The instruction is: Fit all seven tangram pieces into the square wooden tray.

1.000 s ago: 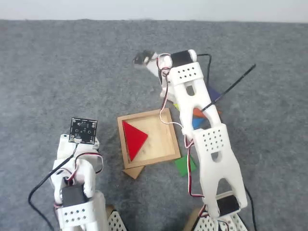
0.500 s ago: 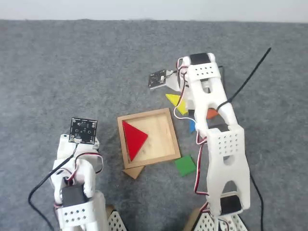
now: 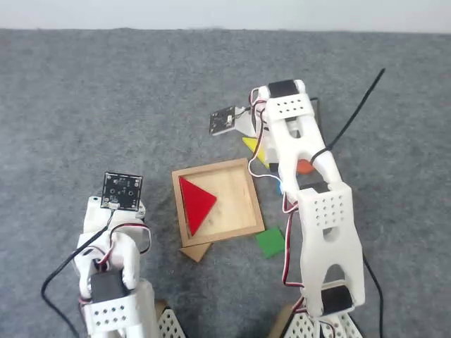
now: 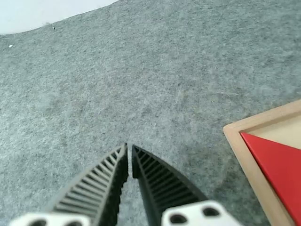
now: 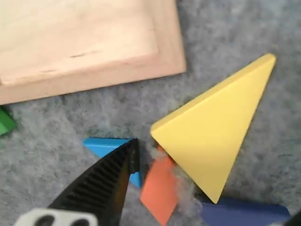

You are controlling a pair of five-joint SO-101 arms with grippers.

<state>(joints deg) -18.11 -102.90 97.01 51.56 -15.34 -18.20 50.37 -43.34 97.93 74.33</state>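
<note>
While spread wide, right hand (image 5: 214, 181) astride yellow triangle (image 5: 211, 132), just beside tray (image 5: 167, 42) corner.

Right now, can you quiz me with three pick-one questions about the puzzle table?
1. Where is the red triangle? A) inside the wooden tray B) on the grey carpet C) in a tool
2. How many pieces lie in the tray? A) one B) three C) seven
3. How is the left tool? A) wide open B) shut, holding nothing C) shut on a green piece
Answers: 1 A, it lies within the tray's rim. 2 A, the red triangle alone is inside. 3 B, its fingers meet with nothing between them.
</note>
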